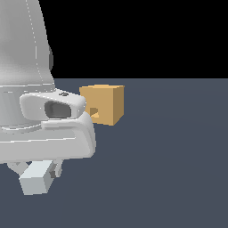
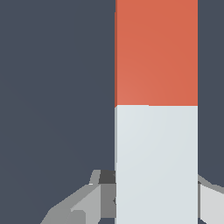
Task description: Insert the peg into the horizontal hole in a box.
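Note:
The peg (image 2: pixel 155 109) runs lengthwise through the wrist view, orange-red on its far part and white on the near part. My gripper (image 2: pixel 155 199) is shut on the white part, with a grey finger (image 2: pixel 98 197) pressed against each side. In the exterior view only the peg's white end (image 1: pixel 35 179) shows, sticking out below my gripper (image 1: pixel 38 171) low at the exterior view's left. The tan box (image 1: pixel 103 104) stands farther back on the floor. Its small dark hole (image 1: pixel 93 111) sits in the face towards the arm, partly behind the arm's hand. The orange part is hidden in this view.
The large white arm body (image 1: pixel 31 89) fills the exterior view's left and covers the box's lower left edge. Dark blue-grey floor (image 1: pixel 169 169) stretches across the exterior view's right and front.

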You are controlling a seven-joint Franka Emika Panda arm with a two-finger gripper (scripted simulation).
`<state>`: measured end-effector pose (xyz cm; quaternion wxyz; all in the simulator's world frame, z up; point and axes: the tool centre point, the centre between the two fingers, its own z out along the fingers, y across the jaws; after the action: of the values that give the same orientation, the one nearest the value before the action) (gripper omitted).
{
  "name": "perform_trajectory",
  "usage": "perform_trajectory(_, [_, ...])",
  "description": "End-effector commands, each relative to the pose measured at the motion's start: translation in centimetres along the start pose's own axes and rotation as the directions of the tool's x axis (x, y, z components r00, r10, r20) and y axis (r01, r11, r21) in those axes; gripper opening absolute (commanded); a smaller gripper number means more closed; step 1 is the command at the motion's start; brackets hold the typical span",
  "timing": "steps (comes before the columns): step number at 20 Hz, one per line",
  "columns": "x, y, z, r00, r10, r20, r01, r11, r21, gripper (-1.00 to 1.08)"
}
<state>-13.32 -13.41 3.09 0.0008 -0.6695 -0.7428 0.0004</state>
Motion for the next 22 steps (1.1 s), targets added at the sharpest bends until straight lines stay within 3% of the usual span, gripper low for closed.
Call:
perform_trajectory(1, [1.6,-0.3,-0.2,0.999,0.044,0.001,-0.044,0.999,-0.002,-1.00])
perform_trajectory(11, [7.8,-0.5,-0.8,0.980,0.199,0.000,-0.199,0.980,-0.002,-1.00])
perform_trajectory(22, [13.9,0.3,-1.4,0.937,0.348,0.000,-0.348,0.937,-0.002,-1.00])
